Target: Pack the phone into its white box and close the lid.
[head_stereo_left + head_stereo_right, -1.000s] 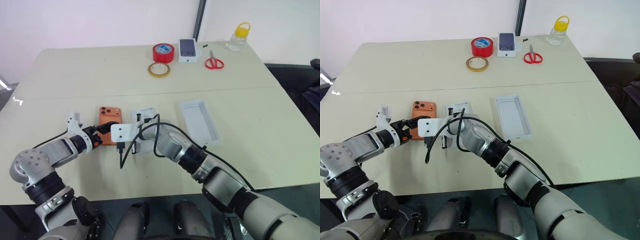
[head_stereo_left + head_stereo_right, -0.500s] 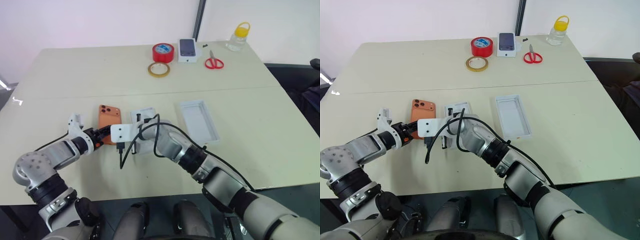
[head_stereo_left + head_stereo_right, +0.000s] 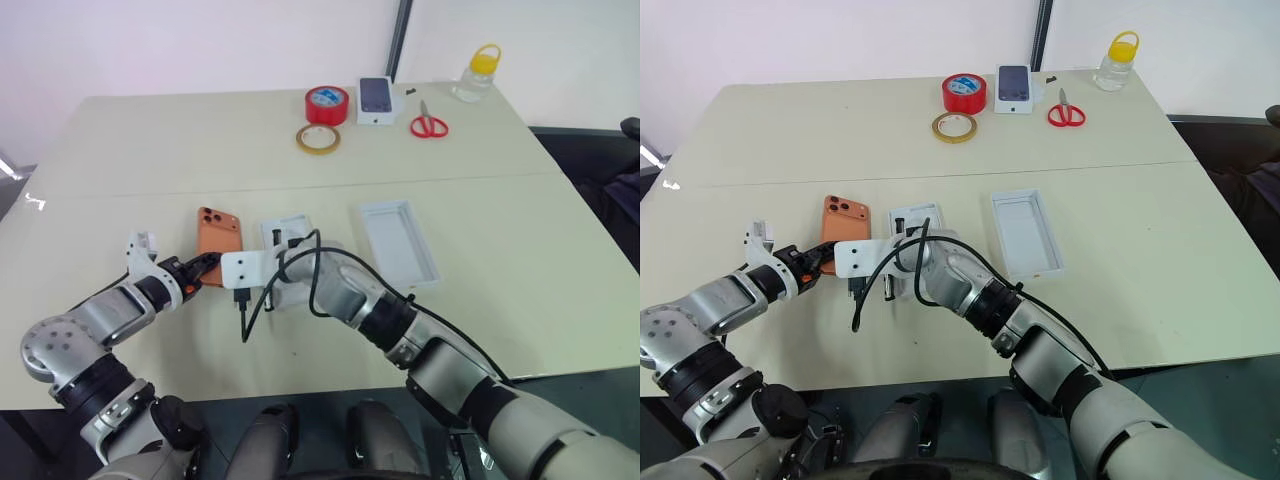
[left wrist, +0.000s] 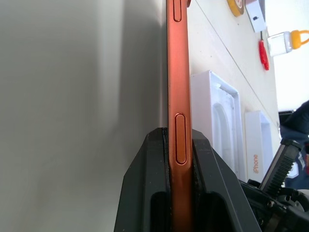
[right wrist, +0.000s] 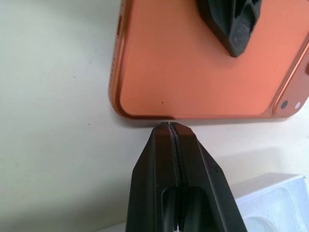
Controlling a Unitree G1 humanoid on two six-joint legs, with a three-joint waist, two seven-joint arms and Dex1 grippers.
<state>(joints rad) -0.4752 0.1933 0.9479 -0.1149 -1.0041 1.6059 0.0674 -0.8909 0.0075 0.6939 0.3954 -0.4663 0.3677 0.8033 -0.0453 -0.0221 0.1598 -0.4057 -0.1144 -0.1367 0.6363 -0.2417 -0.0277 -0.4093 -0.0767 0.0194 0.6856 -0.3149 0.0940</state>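
Both arms silver-grey with black joint bands. Left gripper [image 3: 205,266]: black fingers, orange ring at wrist. Right gripper [image 5: 173,128]: black fingers, white bracket, loose black cable [image 3: 256,300] looping off wrist.

The left gripper [image 4: 179,159] has closed its fingers [image 4: 145,193] on the phone's [image 3: 218,238] near edge
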